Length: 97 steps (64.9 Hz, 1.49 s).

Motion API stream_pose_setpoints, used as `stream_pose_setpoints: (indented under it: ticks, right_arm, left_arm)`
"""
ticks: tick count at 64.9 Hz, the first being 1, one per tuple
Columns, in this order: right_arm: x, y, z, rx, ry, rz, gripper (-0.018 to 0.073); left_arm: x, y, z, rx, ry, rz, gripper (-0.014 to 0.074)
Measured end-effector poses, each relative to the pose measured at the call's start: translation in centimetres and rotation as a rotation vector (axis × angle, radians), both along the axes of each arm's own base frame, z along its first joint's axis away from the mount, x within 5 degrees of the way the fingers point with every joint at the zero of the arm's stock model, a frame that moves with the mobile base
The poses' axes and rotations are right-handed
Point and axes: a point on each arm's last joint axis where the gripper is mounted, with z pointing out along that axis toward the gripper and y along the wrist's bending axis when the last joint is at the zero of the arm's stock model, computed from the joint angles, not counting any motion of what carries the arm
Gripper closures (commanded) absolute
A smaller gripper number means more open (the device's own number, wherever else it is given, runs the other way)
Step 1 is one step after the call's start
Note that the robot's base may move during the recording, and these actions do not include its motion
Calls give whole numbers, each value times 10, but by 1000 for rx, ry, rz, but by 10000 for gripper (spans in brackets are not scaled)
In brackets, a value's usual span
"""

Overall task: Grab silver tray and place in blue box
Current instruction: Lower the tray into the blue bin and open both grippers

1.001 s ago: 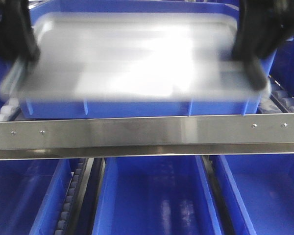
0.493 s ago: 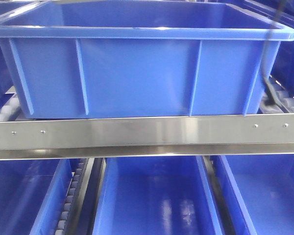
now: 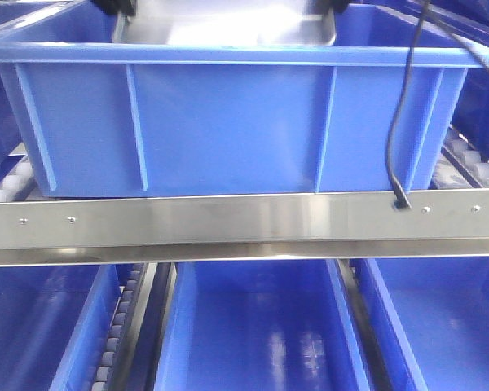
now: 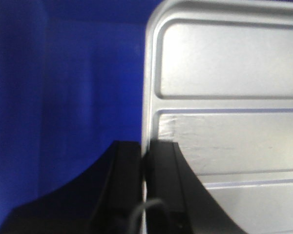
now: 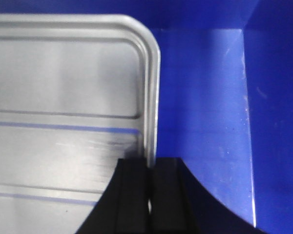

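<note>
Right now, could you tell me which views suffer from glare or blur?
Front view: sharp, with bright glare on the silver tray above the blue box and sheen on the steel rail. Left wrist view: soft, left gripper blurred and dark. Right wrist view: crisper, right gripper in shadow.

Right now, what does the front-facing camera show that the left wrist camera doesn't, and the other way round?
Only the front-facing view shows the outside of the blue box with its ribs, the steel rail under it, more blue bins below, and a black cable hanging at the right.

Only the left wrist view shows the left tool shut on the raised rim of the silver tray, and the tray's recessed panel with its ridges.

Both show the tray above or within the box's open top; how deep it sits cannot be told.
</note>
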Motion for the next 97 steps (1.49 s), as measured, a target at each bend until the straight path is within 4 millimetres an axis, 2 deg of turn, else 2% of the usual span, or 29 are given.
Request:
stream_pose_setpoints:
  ticks: [10,22,25,35,40,50,53,60,62,67,77,82,93,97]
  right_arm:
    - [1,0,-1,-1,2,0,504]
    - [1,1,-1,12,-4,3,485]
    - [1,2,0,12,-6,5,444]
    - [2,3,1,16,-21,10,177]
    - [3,2,1,23,-32,10,140]
    - [7,-8,3,28,-45,-12,149]
    - [8,-10,3,26,-46,-17,186]
    - [8,-11,3,26,-46,-19,452]
    - [8,-11,3,26,-46,-19,516]
    - [9,-10,3,28,-52,-16,491]
    - [9,-10,5,34,-67,-13,508]
    - [5,-11,12,40,-83,-12,508]
    - [-14,-12,33,52,-165,28,508]
    - [-25,-9,35,49,-205,67,508]
  left_arm:
    - [4,-2,-7,5,6,-2,581]
    - [5,-1,-7,19,-8,-3,377]
    - [5,-2,-7,20,-10,-4,354]
    - [8,4,-6,-8,-12,11,351]
    - [11,8,-4,-24,-25,22,351]
    - [14,14,-3,-32,-33,37,352]
    - [14,14,-3,-33,-36,37,380]
    - [14,12,-2,-45,-34,34,587]
    - [14,12,-2,-46,-35,33,615]
    - [13,9,0,-51,-41,26,603]
    - [14,8,2,-61,-64,22,602]
    - [10,10,8,-63,-68,24,599]
    - [-16,20,35,-97,-146,17,599]
    - [-26,24,35,-107,-168,11,599]
